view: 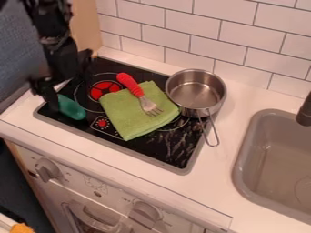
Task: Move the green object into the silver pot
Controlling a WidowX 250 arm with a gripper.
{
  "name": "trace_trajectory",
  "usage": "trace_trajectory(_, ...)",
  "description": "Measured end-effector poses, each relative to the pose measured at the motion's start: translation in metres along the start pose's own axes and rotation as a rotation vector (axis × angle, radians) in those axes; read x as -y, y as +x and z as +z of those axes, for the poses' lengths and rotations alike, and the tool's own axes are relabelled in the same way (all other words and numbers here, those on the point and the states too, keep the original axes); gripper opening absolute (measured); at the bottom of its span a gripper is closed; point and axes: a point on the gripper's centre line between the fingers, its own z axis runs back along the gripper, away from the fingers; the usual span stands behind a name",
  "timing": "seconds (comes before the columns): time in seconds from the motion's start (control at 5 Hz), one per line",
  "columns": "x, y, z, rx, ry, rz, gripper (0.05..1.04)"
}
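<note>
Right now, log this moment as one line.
claw at green object | green object on stove, outside silver pot | red-handled fork on green cloth | pot right of cloth | transfer not yet done

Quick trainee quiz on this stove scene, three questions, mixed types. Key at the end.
1. True or false: the fork lies on the cloth.
2. Which of these is nearest the sink?
A) the cloth
B) the silver pot
C) the fork
3. Which object is closest to the lower end of the black arm, and is it in the pot?

Key: 1. True. 2. B. 3. The teal-green object; no, it is at the left side of the stove, outside the pot.
</note>
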Motion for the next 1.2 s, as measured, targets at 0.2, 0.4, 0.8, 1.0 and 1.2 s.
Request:
trace_trajectory(0.2,0.000,-0.005,-0.011,-0.005,0.002,0.038,0.999)
trace_trajectory(0.4,0.003,-0.006,-0.025,0.018,-0.020,0.047,0.947)
trace_trajectory(0.8,-0.004,-0.010,-0.028,0.012,-0.041,0.019,0.429)
trace_trajectory(1.0,-0.008,-0.007,-0.027,0.016,-0.041,-0.010,0.424)
trace_trajectory(1.2,-0.009,-0.007,-0.026,0.017,-0.044,-0.021,0.424)
